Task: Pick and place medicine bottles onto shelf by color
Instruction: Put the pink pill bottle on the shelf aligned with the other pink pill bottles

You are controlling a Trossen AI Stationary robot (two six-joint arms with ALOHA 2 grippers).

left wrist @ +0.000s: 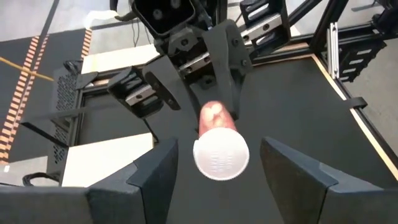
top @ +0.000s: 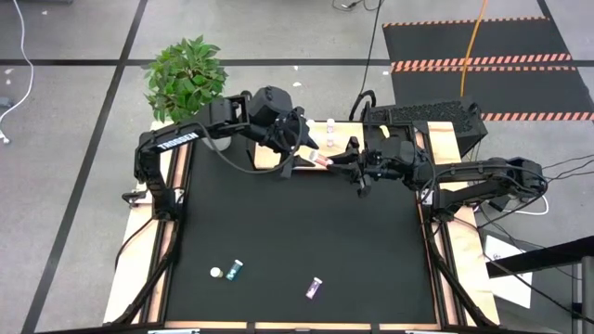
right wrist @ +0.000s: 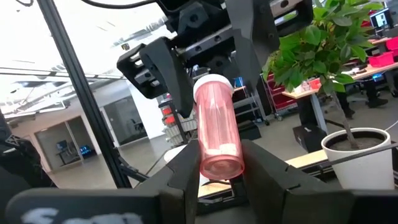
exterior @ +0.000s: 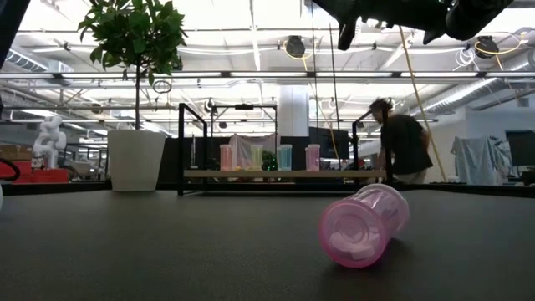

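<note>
right hand clamped on pink bottle

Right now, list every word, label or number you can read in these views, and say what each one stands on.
"TROSSEN": white lettering on the left arm, seen in the high view.
White lettering on the dark part at the edge of the right wrist view: too blurred to read.
pink bottle: no text visible on it.
shelf bottles: too small to show any label.
</note>
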